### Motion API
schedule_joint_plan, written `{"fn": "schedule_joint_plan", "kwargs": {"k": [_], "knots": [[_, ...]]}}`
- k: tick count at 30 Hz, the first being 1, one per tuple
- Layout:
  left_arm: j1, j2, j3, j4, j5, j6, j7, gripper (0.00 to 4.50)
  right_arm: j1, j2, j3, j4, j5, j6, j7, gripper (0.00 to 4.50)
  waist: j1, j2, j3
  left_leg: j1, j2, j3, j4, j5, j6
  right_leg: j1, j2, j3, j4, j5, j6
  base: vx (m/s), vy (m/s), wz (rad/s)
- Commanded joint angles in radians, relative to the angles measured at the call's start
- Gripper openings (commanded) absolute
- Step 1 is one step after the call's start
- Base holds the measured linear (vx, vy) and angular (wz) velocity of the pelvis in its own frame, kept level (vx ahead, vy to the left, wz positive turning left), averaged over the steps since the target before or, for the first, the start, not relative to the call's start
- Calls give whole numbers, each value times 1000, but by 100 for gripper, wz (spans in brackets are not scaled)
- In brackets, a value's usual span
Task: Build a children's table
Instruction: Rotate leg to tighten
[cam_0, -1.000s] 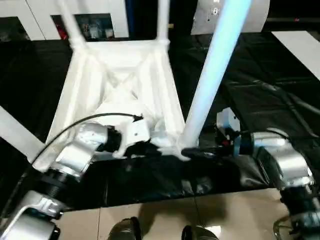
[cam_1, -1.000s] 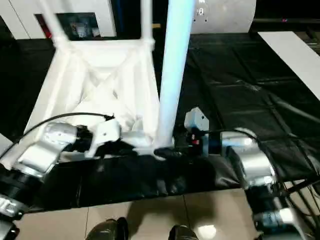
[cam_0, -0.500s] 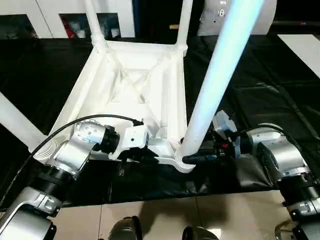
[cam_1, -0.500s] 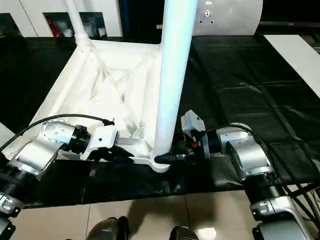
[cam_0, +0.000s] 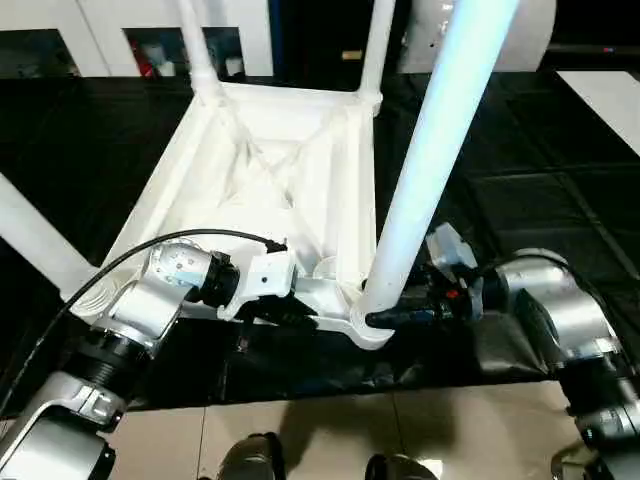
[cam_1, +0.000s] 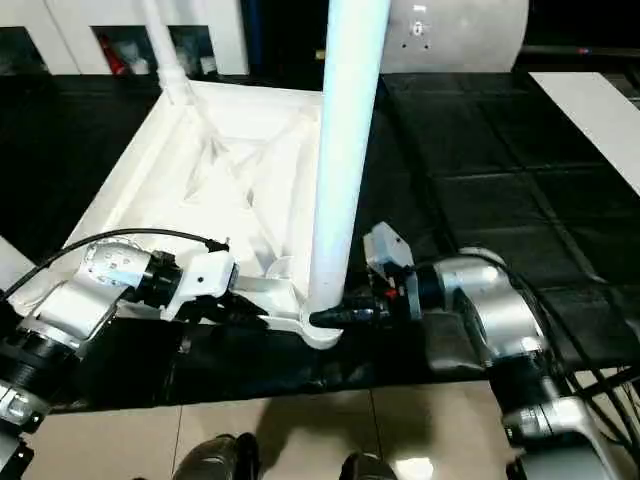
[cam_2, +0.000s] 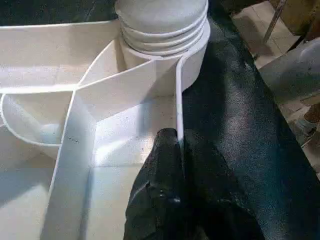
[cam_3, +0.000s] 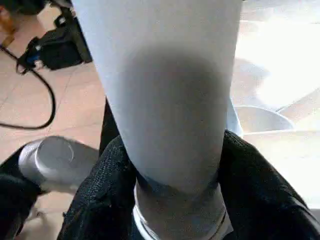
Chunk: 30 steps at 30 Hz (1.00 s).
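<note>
Our right claw (cam_1: 322, 318) has its two black fingers (cam_3: 255, 190) closed around the bottom of a long white plastic tube leg (cam_1: 345, 150), which stands up in the round corner hole nearest us. Our left claw (cam_2: 180, 165), just beside it, is pinched shut on the thin white rim of the big white plastic table top (cam_0: 270, 170), which lies upside down on the black mat (cam_1: 480, 160) with its ribs facing up. Past our claws, two more white legs (cam_0: 195, 50) stand in the far corners, and a fourth (cam_0: 30, 240) rises beside our left arm. We think the table is almost built; this last leg may need tightening, then flipping over.
</note>
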<state>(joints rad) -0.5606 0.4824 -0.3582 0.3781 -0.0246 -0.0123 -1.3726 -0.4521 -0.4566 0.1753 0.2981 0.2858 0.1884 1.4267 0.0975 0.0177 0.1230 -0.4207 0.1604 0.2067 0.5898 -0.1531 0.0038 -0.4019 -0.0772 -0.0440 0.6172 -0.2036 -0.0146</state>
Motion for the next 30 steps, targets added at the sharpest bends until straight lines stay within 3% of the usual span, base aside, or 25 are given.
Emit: {"fn": "schedule_joint_plan", "kwargs": {"k": [1, 2, 5, 6, 7, 9, 10, 11, 13, 14, 17, 19, 21, 24, 25, 30], "knots": [[-26, -34, 17, -9, 4, 48, 86, 0, 41, 44, 15, -69, 28, 62, -84, 199, -6, -2, -80, 48, 84, -33, -69, -166, 84, 30, -81, 44, -60, -79, -290, 0, 0, 0], [-26, -35, 17, -10, 4, 49, 87, 0, 41, 45, 14, -70, 28, 63, -86, 199, -8, -5, -78, 47, 82, -33, -71, -177, 78, 32, -80, 44, -61, -96, -287, 0, 0, 0], [-31, -56, 30, -26, 17, 105, 153, 0, 62, 103, 8, -93, -26, 85, -252, 199, -19, -3, -68, 51, 80, -39, -81, -283, 18, 25, -90, 49, -81, -276, -253, 0, 0, 0], [-33, -73, 35, -34, 23, 136, 189, 0, 68, 133, 4, -103, -42, 103, -318, 199, -25, -4, -64, 45, 79, -46, -86, -307, -7, 29, -91, 48, -83, -340, -227, 0, 0, 0], [-36, -91, 40, -43, 26, 165, 219, 0, 74, 163, -3, -117, -53, 126, -378, 199, -31, -5, -61, 47, 79, -49, -91, -338, -26, 23, -89, 48, -88, -386, -207, 0, 0, 0], [-39, -120, 48, -58, 27, 217, 262, 0, 77, 212, -17, -130, -59, 160, -462, 198, -45, -5, -59, 51, 79, -53, -94, -384, -51, 17, -88, 49, -91, -427, -194, 0, 0, 0], [-54, -172, 59, -67, 40, 285, 345, 0, 71, 288, -32, -137, -76, 194, -586, 198, -53, -5, -56, 49, 77, -55, -97, -396, -62, 16, -89, 50, -92, -440, -189, 0, 0, 0], [-59, -186, 62, -68, 44, 302, 369, 0, 69, 308, -35, -138, -82, 200, -618, 198, -53, -5, -56, 49, 77, -55, -97, -396, -62, 16, -89, 50, -92, -440, -189, 0, 0, 0], [-74, -225, 71, -65, 63, 341, 443, 0, 62, 357, -40, -135, -101, 219, -713, 198, -62, -8, -56, 55, 73, -59, -96, -430, -76, 12, -91, 49, -102, -493, -160, 0, 0, 0], [-84, -250, 78, -61, 76, 363, 489, 0, 56, 386, -43, -127, -115, 224, -768, 198, -65, -8, -56, 53, 73, -58, -97, -420, -73, 11, -89, 51, -105, -478, -156, 0, 0, 0], [-102, -326, 90, -69, 104, 425, 610, 0, 48, 463, -45, -100, -173, 220, -922, 198, -66, -7, -55, 63, 71, -54, -94, -434, -72, -1, -88, 55, -113, -473, -149, 0, 0, 0], [-100, -361, 84, -87, 116, 454, 641, 0, 52, 505, -58, -87, -187, 219, -987, 198, -65, -6, -55, 60, 72, -53, -97, -410, -62, 1, -85, 57, -112, -440, -143, 0, 0, 0], [-96, -369, 75, -97, 119, 461, 638, 0, 56, 522, -72, -87, -175, 206, -995, 267, -64, 0, -58, 58, 72, -53, -98, -399, -54, 5, -83, 57, -110, -399, -144, 0, 0, 0], [-88, -344, 71, -105, 120, 450, 615, 0, 61, 504, -86, -111, -151, 197, -960, 273, -64, -1, -64, 52, 72, -50, -99, -350, -38, 15, -77, 55, -100, -282, -158, 0, 0, 0], [-81, -313, 72, -101, 119, 421, 588, 0, 55, 471, -91, -111, -151, 168, -925, 288, -62, 3, -69, 50, 70, -45, -96, -290, -12, 22, -77, 55, -92, -176, -183, 0, 0, 0], [-47, -245, 71, -99, 109, 336, 507, 0, 49, 365, -63, -108, -160, 82, -771, 336, -57, 1, -79, 40, 67, -40, -79, -142, 74, 42, -79, 46, -76, 22, -240, 0, 0, 0]]}}
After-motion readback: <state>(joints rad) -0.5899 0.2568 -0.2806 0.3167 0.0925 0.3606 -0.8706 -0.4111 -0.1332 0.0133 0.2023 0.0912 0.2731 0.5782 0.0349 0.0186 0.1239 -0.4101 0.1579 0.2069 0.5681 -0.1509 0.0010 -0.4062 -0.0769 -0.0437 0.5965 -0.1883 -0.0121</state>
